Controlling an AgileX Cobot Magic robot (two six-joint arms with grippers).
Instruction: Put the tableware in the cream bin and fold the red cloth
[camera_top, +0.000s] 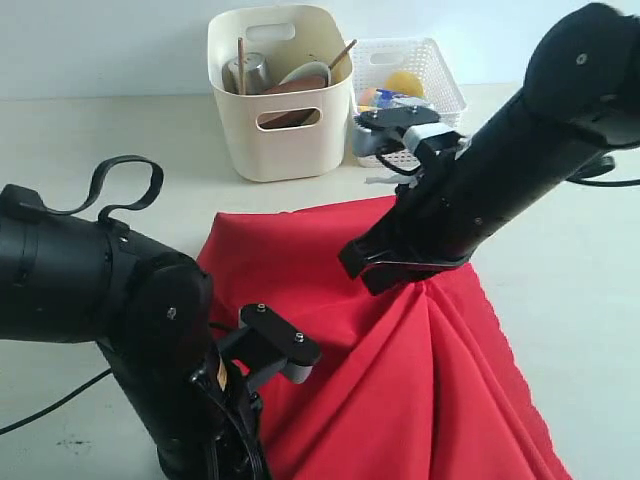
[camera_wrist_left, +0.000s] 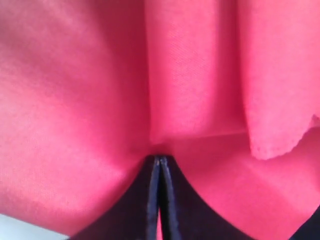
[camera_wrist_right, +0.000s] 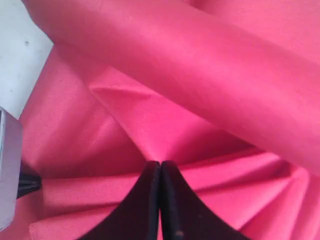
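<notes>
The red cloth (camera_top: 420, 390) runs off the bottom edge of the exterior view, and the left arm (camera_top: 150, 320) hides its near corner. The cream bin (camera_top: 290, 150) walls in most of the tableware (camera_top: 300, 78). The right arm (camera_top: 500, 170) covers part of the white basket (camera_top: 435, 65), whose contents include a round yellow item and a blue-and-white packet.
</notes>
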